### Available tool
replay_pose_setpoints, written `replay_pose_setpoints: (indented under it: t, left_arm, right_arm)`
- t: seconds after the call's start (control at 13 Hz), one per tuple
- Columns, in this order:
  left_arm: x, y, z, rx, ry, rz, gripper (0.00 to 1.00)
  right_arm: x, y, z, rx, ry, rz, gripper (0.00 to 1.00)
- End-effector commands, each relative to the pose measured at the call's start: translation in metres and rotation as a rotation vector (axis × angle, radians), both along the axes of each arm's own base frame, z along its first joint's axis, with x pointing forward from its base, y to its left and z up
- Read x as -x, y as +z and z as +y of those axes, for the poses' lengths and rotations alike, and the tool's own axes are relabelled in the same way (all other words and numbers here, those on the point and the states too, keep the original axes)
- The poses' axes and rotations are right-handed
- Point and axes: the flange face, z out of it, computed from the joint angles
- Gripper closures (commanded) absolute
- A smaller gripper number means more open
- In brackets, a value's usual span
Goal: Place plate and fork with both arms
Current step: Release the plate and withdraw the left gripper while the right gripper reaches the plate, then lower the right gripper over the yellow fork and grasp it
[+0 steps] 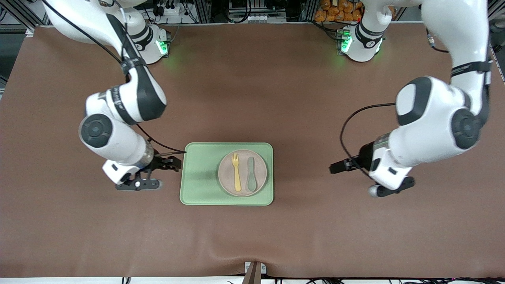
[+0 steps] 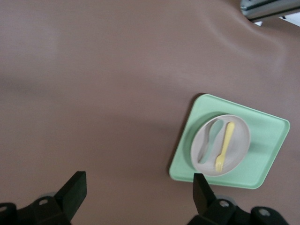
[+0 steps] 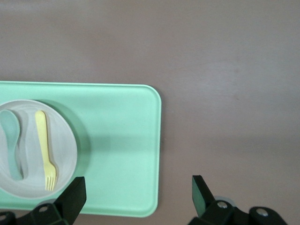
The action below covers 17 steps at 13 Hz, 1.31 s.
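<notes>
Count: 1 plate (image 1: 243, 172), 1 fork (image 1: 236, 172), 1 spoon (image 1: 251, 178), 1 tray (image 1: 201, 173), 2 arms w/ 1 pincer each.

Plate: round, pale beige-pink, sits flat on the green tray, on the half toward the left arm's end of the counter (image 1: 252, 236). Rest of tray surface bare.

Fork: pale yellow, lies flat in the plate. Long axis runs along the near-far line of the front view; tines at the end farther from the front camera, handle end nearer it. It's on the plate's half toward the right arm's end.

Spoon: muted green, also in the plate, just beside the fork and roughly parallel, small gap btwn them. Bowl at the end nearer the front camera, handle at the farther end, so it points the reverse way to the fork. It's on the plate's half toward the left arm's end.

Right pincer (image 1: 172, 163): over the brown counter, just beside the tray's edge at the right arm's end, fingers spread wide, nothing btwn them.

Left pincer (image 1: 340, 165): over the bare counter toward the left arm's end, well apart from the tray, aimed toward it, fingers spread wide, nothing held.

Both wrist views show tray, plate, fork and spoon past the dark fingertips (image 2: 72, 190).
</notes>
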Motion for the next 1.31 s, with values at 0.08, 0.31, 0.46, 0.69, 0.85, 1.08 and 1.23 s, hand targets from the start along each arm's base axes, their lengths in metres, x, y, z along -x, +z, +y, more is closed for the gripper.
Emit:
replay_pose_setpoints:
  t: [0.08,0.31,0.46,0.69,0.85,1.08,1.23]
  left_arm:
    - [0.023,0.033,0.056,-0.114,-0.086,-0.001,0.0]
    - [0.043,0.054,0.07,-0.199,-0.1,-0.007,0.0]
    - [0.059,0.063,0.078,-0.224,-0.101,-0.012,0.0]
    - [0.076,0.077,0.09,-0.261,-0.108,-0.028,0.0]
    - [0.084,0.082,0.092,-0.279,-0.111,-0.035,0.0]
    - [0.088,0.09,0.094,-0.293,-0.12,-0.027,0.0]
    - [0.089,0.096,0.1,-0.319,-0.15,-0.031,0.0]
  right_arm:
    - [-0.015,-0.023,0.027,-0.019,-0.02,-0.045,0.0]
    - [-0.009,-0.053,0.068,-0.019,-0.014,-0.031,0.06]
    - [-0.005,-0.064,0.093,-0.028,-0.04,-0.04,0.13]
    - [0.006,-0.087,0.13,-0.039,-0.008,-0.072,0.34]
    - [0.008,-0.101,0.146,-0.032,0.012,-0.067,0.36]
    - [0.02,-0.122,0.177,-0.012,-0.003,-0.066,0.4]
    - [0.028,-0.135,0.196,0.003,-0.002,-0.071,0.44]
